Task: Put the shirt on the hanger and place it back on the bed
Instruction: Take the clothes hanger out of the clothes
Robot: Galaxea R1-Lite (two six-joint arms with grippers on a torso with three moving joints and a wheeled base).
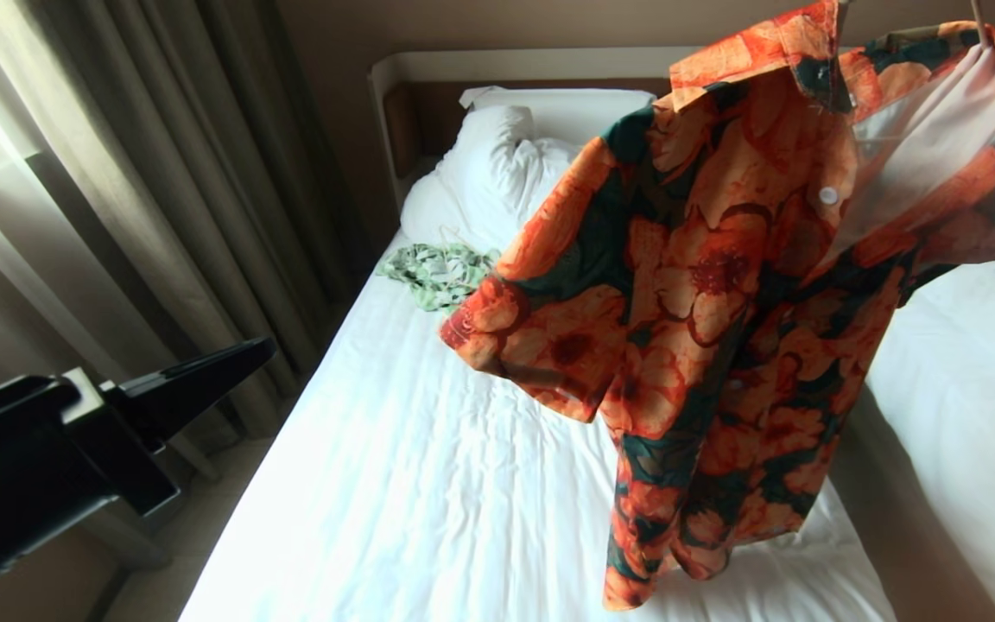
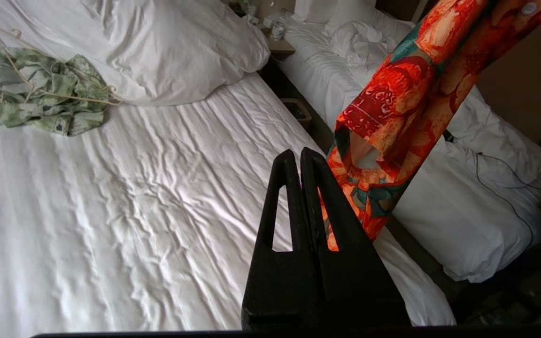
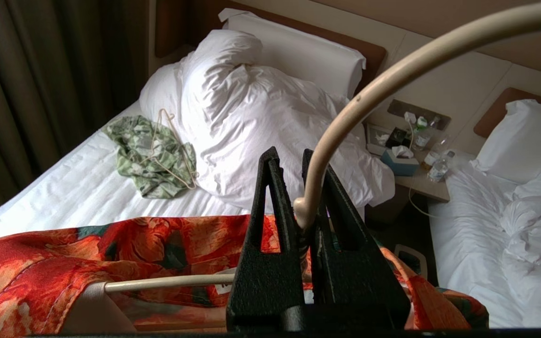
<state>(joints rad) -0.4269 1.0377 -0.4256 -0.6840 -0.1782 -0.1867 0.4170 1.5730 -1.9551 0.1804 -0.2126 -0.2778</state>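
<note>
The bed [image 1: 428, 484] is the biggest thing here, with a smooth white sheet, a lumpy white duvet [image 3: 270, 117] and a pillow [image 3: 298, 51] up by the dark headboard [image 3: 374, 51]. A second white bed [image 3: 500, 234] stands beside it, with a small night table [image 3: 421, 183] between the two. The shirt [image 1: 722, 328], orange flowers on dark green, hangs in the air above the near part of the bed, not touching the sheet as far as I can tell. It is already on the hanger [image 3: 345, 126]: one cream arm runs inside the shoulder and the neck comes up out of the collar. So the hanging part looks done, and the step now is setting the shirt back down. A little green and white top [image 1: 441, 272] lies crumpled near the duvet with its own thin hanger on it, well apart from the shirt. The right claw [image 3: 298, 188] is squeezed shut on the hanger's neck, just under the long hook, and it carries the whole load. The left claw [image 2: 301, 159] is off to the left, pressed shut and holding nothing, with one shirt sleeve hanging just beside it. Next, I think the right claw must come down slowly over the bare sheet, let the shirt settle flat, and only then let go. It should keep away from the green top and the gap between the beds.
</note>
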